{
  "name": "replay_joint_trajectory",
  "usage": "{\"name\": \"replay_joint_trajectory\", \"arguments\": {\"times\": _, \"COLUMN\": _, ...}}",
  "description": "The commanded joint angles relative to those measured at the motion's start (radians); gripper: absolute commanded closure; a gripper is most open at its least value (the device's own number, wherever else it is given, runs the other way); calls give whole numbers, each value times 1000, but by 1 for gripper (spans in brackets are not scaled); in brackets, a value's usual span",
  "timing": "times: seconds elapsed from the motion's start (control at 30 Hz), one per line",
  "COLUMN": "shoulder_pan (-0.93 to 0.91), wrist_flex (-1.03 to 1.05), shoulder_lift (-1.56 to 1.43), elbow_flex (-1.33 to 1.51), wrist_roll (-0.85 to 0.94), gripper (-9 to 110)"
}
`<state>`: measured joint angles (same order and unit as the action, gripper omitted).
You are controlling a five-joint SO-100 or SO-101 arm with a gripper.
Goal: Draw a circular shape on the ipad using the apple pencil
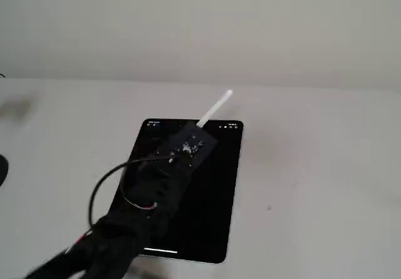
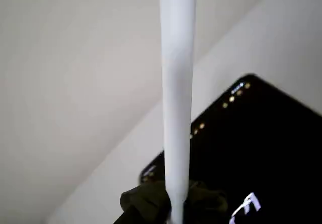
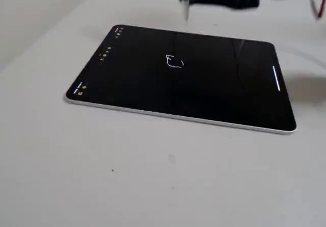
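You can read no brand or lettering anywhere; the ipad point(image 3: 153, 92) shows only tiny blurred icons along its left short edge in a fixed view. It lies flat on the white table point(image 3: 153, 176). Your pincer point(image 1: 188, 146) is clamped on the apple pencil point(image 1: 215, 109), which slants up toward the far right above the screen. In a fixed view its tip hangs above the far edge, clear of the glass. The circular shape point(image 3: 174, 61) sits mid-screen, unclosed.
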<state>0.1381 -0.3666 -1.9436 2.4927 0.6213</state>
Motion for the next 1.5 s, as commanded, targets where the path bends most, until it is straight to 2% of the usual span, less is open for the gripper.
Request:
{"name": "replay_joint_trajectory", "arguments": {"times": 0.0, "shoulder_pan": 3, "wrist_flex": 396, "shoulder_lift": -430, "elbow_flex": 0, "wrist_roll": -209, "gripper": 102}}
{"name": "replay_joint_trajectory", "arguments": {"times": 0.27, "shoulder_pan": -31, "wrist_flex": 1002, "shoulder_lift": -1029, "elbow_flex": -8, "wrist_roll": -396, "gripper": 102}}
{"name": "replay_joint_trajectory", "arguments": {"times": 0.67, "shoulder_pan": -61, "wrist_flex": 1462, "shoulder_lift": -1378, "elbow_flex": 61, "wrist_roll": -565, "gripper": 102}}
{"name": "replay_joint_trajectory", "arguments": {"times": 0.97, "shoulder_pan": -114, "wrist_flex": 1621, "shoulder_lift": -1381, "elbow_flex": 224, "wrist_roll": -600, "gripper": 101}}
{"name": "replay_joint_trajectory", "arguments": {"times": 1.47, "shoulder_pan": -143, "wrist_flex": 1606, "shoulder_lift": -1381, "elbow_flex": 497, "wrist_roll": -595, "gripper": 101}}
